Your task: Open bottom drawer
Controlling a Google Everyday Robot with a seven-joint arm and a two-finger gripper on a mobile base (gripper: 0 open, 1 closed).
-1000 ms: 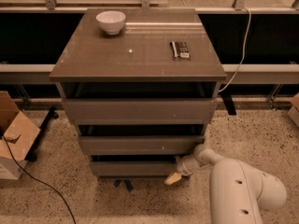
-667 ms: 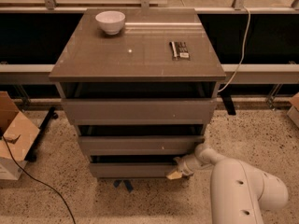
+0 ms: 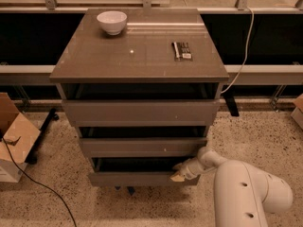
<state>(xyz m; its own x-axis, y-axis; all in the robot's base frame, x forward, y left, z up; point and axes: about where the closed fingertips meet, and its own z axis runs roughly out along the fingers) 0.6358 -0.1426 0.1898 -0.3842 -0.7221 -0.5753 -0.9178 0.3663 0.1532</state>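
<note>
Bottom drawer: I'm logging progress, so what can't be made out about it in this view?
- Camera view: the inside of the bottom drawer lies in shadow under the middle drawer; contents unreadable.
- The tool, at its front's right top edge: contact too small to judge.
- The arm is cut off by the lower edge.

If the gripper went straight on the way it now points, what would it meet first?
The gripper, low beside the cabinet, points left; it would probably meet the bottom drawer first, at its upper edge, though depth is unclear.
</note>
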